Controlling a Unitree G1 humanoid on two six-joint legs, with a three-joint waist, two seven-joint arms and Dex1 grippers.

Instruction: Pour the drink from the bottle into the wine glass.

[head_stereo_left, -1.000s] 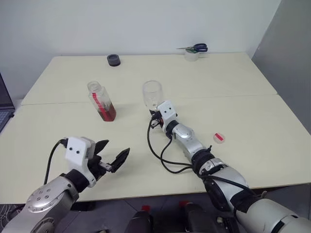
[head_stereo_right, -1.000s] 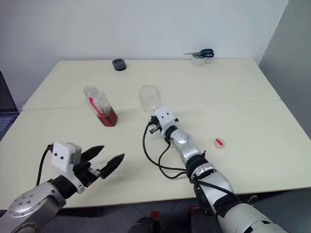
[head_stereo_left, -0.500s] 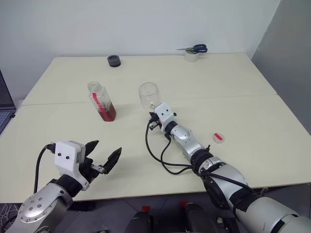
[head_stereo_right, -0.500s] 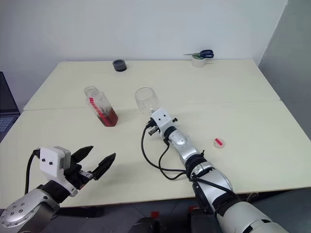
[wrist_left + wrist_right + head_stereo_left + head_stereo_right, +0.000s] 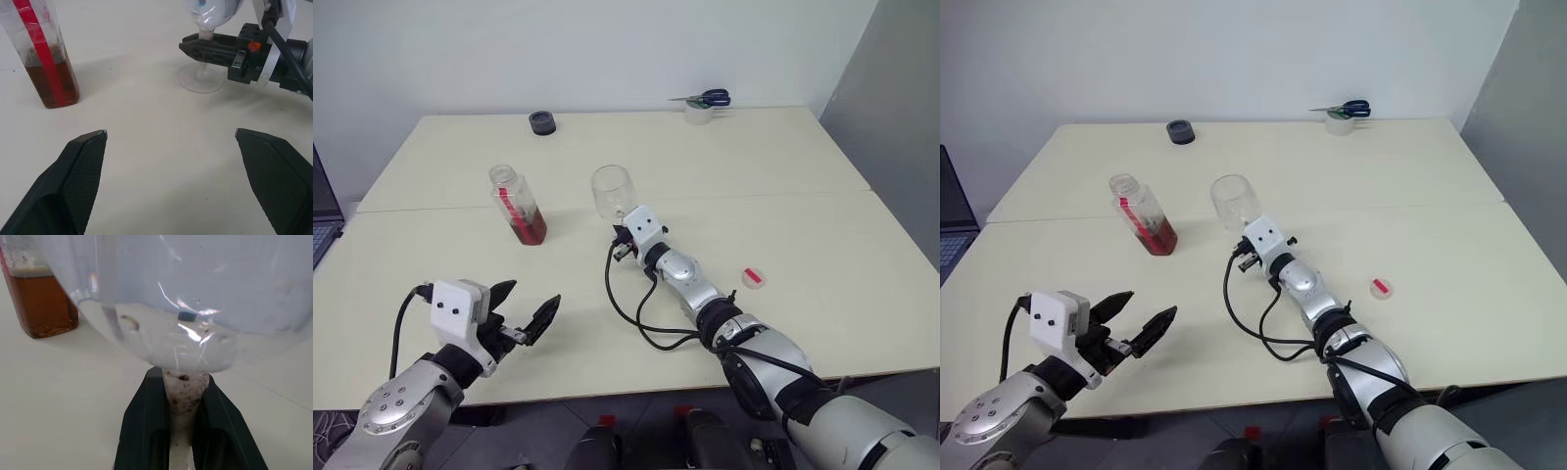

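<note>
- Nearest the robot, the left gripper (image 5: 529,315) hangs above the front part of the table (image 5: 822,255), black fingers spread wide, nothing between them.
- On the right side, the right arm reaches out over the tabletop, a black cable looping beside it.
- A small round red-and-white cap (image 5: 755,278) lies flat on the table, off to the right of that arm and apart from it.
- The right gripper (image 5: 198,49) is pinched tight on the stem of the wine glass (image 5: 613,192); the right wrist view shows both fingers hugging the stem just under the bowl.
- The glass's foot sits on the table in the left wrist view, and the bowl looks empty and clear.
- To the left of the glass, well apart, stands the bottle (image 5: 518,205), upright with its mouth open, red label strip down its side.
- The drink (image 5: 528,227) fills only the bottle's lower part, reddish-brown.
- Far back, a black round object (image 5: 542,121) sits near the rear edge.
- Far right corner: a tape roll (image 5: 699,113) with blue-handled scissors (image 5: 710,97) lying on it.
</note>
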